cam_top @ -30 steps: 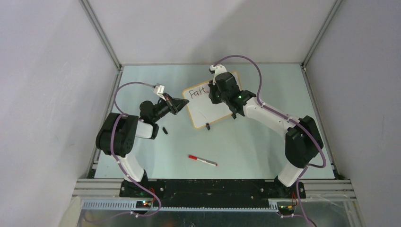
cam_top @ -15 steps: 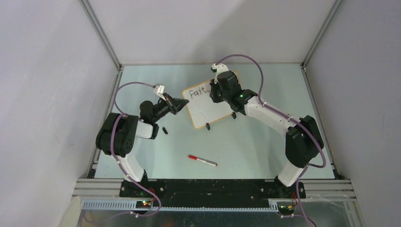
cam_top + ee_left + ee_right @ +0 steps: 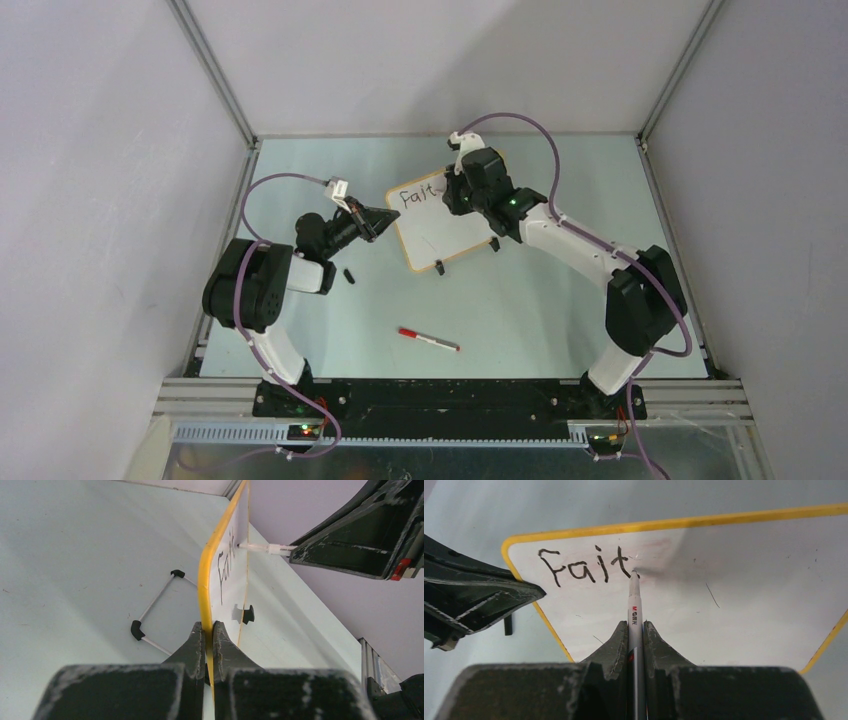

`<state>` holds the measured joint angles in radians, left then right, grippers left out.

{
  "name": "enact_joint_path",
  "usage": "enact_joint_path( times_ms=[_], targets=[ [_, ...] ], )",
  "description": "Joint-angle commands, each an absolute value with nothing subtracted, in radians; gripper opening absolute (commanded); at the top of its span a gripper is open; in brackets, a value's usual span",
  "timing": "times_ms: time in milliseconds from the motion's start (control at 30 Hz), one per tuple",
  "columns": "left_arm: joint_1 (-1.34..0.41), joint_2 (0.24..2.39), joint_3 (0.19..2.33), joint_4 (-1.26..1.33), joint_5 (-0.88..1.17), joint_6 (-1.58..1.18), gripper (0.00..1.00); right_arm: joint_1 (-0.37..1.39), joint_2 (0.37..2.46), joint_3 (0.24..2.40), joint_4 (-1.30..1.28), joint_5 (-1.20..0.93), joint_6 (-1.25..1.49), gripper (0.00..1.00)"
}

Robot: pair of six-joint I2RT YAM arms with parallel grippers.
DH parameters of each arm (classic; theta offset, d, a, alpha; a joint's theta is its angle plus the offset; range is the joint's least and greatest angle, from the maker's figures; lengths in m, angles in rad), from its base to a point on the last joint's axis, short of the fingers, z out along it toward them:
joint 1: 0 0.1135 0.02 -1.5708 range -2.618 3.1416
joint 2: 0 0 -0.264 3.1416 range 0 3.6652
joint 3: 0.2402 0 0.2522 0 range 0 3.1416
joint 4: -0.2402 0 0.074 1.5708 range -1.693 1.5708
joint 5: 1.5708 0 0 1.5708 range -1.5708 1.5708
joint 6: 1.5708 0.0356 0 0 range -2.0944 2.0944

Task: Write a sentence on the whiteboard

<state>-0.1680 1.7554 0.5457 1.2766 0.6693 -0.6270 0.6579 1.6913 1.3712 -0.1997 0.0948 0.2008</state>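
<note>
Lettering (image 3: 584, 570) on the whiteboard (image 3: 440, 235), propped on the desk (image 3: 520, 310), reads only "Fait", with the left arm (image 3: 270, 285) jaws clamped on its yellow edge and the right arm (image 3: 560, 240) jaws clamped on the marker (image 3: 634, 611), tip touching beside the "t", so the "h" seems next, needing light, steady pressure.

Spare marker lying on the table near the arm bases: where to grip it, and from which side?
Take the spare marker at mid-barrel, coming straight down from above, jaws set across its long axis. It lies flat on the table, slanted, red end toward the left arm, with nothing touching it.
</note>
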Motion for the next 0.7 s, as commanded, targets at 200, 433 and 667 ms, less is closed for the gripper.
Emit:
enact_joint_path(
  times_ms=[200,433,667],
  targets=[
    [-0.178,1.734,0.552,1.255,0.669,-0.529,0.0,0.653,1.609,1.37,-0.097,0.079,0.186,0.0],
    [-0.178,1.735,0.551,1.256,0.669,-0.531,0.0,0.642,1.617,1.371,-0.089,0.092,0.192,0.0],
    [-0.179,1.734,0.551,1.256,0.669,-0.53,0.0,0.627,1.628,1.371,-0.087,0.084,0.198,0.0]
  ],
)
